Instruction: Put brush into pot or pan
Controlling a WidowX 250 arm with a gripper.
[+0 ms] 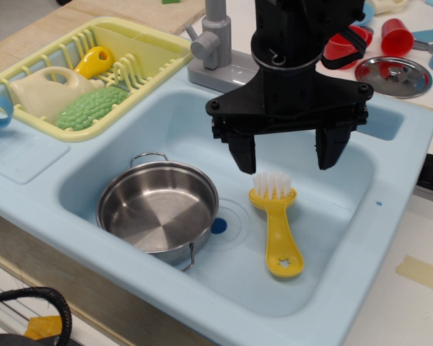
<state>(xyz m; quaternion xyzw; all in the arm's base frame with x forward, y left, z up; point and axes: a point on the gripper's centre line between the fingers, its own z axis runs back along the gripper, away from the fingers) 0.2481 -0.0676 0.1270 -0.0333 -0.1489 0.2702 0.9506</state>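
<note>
A black cable [36, 303] curled at the near corner, below the edge of the light blue sink [390, 144]. Inside the sink sat the pot [157, 211], round and shiny, on the left side of the bottom. It was empty, and I could see one thin wire handle at its back and one at its front. A small dark blue drain [219, 225] showed just beside the pot, on its right.

The brush [276, 225] lay flat on the sink bottom, to the right of the drain and apart from the pot. It was yellow. Its white bristles pointed away toward the back, and its flat handle pointed toward the front, with the star hole at the near end.

My gripper [287, 153] hung over the sink, just above the bristle end of the brush. My two black fingers [243, 150] were spread wide apart, and nothing was between them. The bristles sat below the gap, nearer the left finger in the picture. I was not touching the brush.

Farther back, on the left, a pale yellow dish rack [169, 54] sat next to the sink. It held a cream jug [47, 92], a bumpy green thing [92, 108] and a yellow thing with a round handle [94, 61]. The grey tap [216, 43] stood behind the sink. At the far right, a flat steel lid [393, 76] lay on the counter, with a red cup [397, 34] behind it.
</note>
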